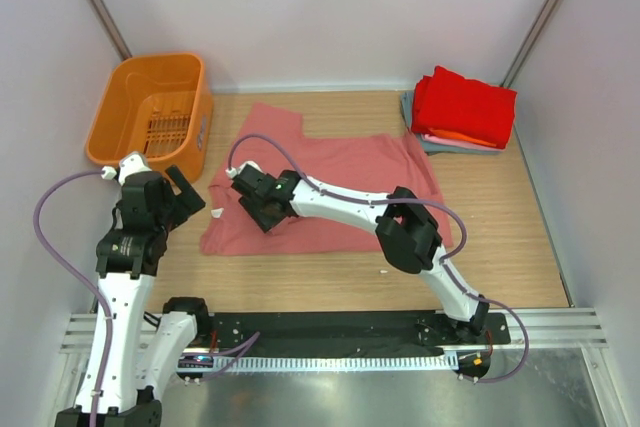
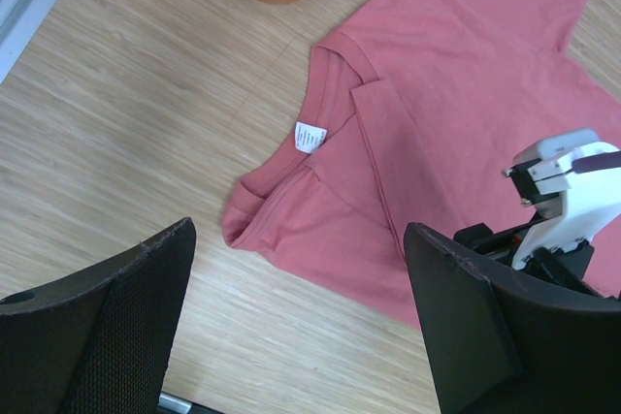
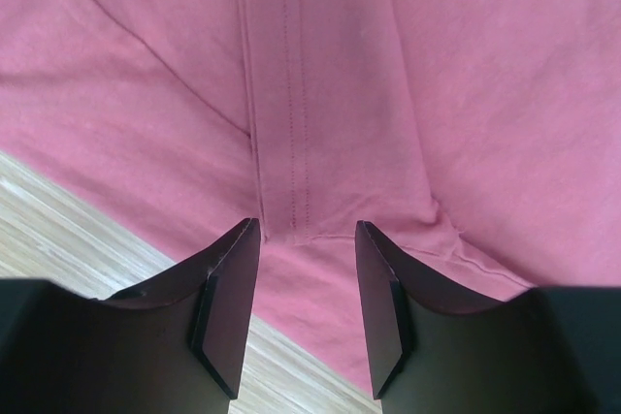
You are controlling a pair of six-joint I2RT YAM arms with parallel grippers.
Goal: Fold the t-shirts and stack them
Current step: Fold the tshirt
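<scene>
Now, with the right pincer (image 3: 306,235) parted and gripping nothing, straddles a stitched fold of the salmon-pink t-shirt (image 3: 485,94). Holds the left pincer (image 2: 299,239) wide open beside the collar and its white neck label (image 2: 309,137). Shows that shirt spread mid-tabletop (image 1: 500,237), the folded t-shirts (image 1: 462,107) stacked far right, and the orange basket (image 1: 150,107) far left.

I work in a robot lab cell: plain white panels (image 1: 330,7) close in the wooden table (image 1: 520,247) on three sides, and an aluminium rail (image 1: 560,327) with a black mounting plate (image 1: 330,327) runs along its near edge.
</scene>
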